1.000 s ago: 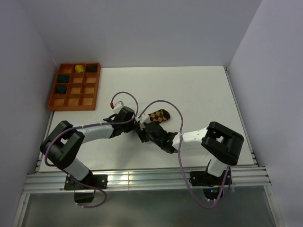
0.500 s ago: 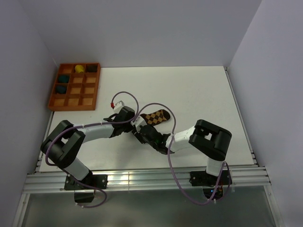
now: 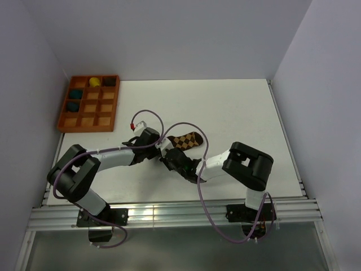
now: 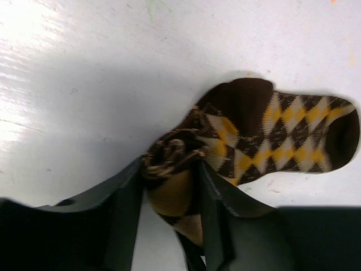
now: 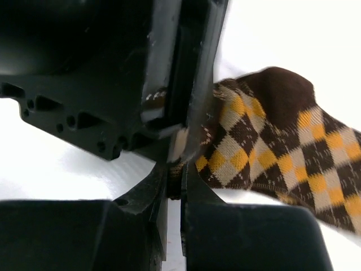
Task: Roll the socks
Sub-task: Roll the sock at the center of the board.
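Observation:
A brown, yellow and cream argyle sock (image 3: 186,140) lies on the white table, its toe end flat and pointing right. Its cuff end is rolled into a tight bundle (image 4: 169,164). My left gripper (image 4: 168,189) is opening around that rolled end, fingers either side of it. My right gripper (image 5: 175,183) is shut on a thin edge of the same sock (image 5: 282,152), pressed right against the left gripper's black body (image 5: 113,73). Both grippers meet at the sock's left end in the top view, the left (image 3: 159,145) above the right (image 3: 171,158).
An orange compartment tray (image 3: 89,103) stands at the back left, holding a yellow ball (image 3: 94,82), a dark ball and two teal balls (image 3: 75,95). Purple cables loop over both arms. White table (image 3: 237,107) stretches to the right and back.
The right arm has drawn in leftward, its elbow folding closer to the sock. The left arm and the sock have hardly moved.

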### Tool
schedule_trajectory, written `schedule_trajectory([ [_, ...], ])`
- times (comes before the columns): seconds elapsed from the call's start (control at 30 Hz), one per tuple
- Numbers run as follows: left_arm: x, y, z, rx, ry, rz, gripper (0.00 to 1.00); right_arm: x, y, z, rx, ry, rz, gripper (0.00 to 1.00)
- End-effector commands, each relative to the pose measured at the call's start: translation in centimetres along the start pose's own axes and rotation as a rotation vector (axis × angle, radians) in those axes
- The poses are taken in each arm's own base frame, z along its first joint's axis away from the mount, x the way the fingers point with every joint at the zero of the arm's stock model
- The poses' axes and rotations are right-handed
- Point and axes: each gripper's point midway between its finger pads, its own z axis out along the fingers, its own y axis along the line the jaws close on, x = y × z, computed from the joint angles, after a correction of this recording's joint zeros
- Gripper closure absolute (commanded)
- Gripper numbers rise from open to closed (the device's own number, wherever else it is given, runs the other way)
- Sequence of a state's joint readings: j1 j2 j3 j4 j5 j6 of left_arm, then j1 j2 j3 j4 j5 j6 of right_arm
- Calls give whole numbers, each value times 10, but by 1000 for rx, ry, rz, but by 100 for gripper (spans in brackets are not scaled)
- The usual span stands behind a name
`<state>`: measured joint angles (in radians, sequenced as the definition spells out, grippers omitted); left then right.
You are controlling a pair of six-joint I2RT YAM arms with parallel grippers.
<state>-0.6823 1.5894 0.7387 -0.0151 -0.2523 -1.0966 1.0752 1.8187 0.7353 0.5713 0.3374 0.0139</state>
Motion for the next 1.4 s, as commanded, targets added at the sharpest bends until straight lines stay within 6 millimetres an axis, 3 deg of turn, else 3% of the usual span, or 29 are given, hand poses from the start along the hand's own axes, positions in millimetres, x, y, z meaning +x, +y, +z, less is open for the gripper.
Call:
schedule_trajectory([
  [0.0, 4, -4, -13, 33, 3, -15, 51, 18, 21, -5, -152, 83, 72, 100],
  [0.1, -4, -5, -20, 49, -23, -35, 37, 18, 20, -9, -204, 105, 151, 100],
  [0.3, -25, -1, -33, 84, -93, -107, 29, 17, 12, -15, -395, 162, 377, 100],
  [0.43, -30, 9, -38, 108, -118, -167, 28, 19, 1, -15, -410, 201, 506, 100],
  [0.57, -28, 7, -39, 151, -114, -176, 29, 26, 3, -17, -506, 235, 674, 100],
  [0.7, -22, 2, -35, 180, -87, -161, 30, 20, -1, -17, -594, 236, 870, 100],
  [0.83, -20, -6, -33, 222, -75, -160, 31, 22, -8, -12, -603, 244, 928, 100],
  [1.37, -2, 0, -10, 194, -17, -152, 37, 30, -18, -2, -603, 317, 1075, 100],
])
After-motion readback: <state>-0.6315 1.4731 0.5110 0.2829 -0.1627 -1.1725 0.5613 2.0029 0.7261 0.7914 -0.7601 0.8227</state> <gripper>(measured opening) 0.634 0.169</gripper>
